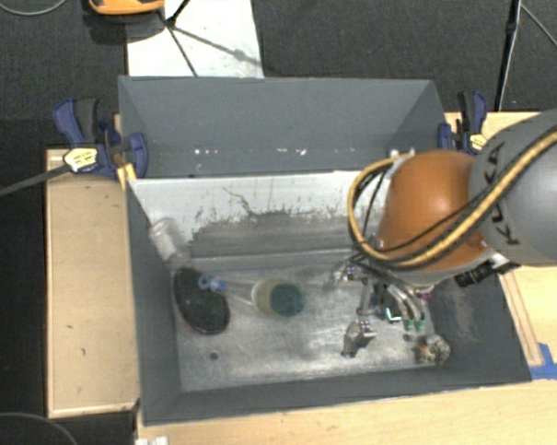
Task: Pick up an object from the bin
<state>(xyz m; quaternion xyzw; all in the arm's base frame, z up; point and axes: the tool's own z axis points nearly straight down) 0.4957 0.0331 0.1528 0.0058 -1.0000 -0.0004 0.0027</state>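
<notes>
We see the gripper point(387, 338) low at the near right of the bin point(274, 116) — open or closed, we cannot tell — a small speckled thing point(434, 350) just beside it.

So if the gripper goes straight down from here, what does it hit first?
Probably bare bin floor. The gripper points down at a clear patch; the small greenish thing lies close beside it, though depth is unclear.

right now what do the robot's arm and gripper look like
The arm is a thick grey tube with dark lettering. A rounded orange cover sits at its wrist, looped by black and yellow cables. The gripper below is small, bare metal with thin wires and green bits.
</notes>
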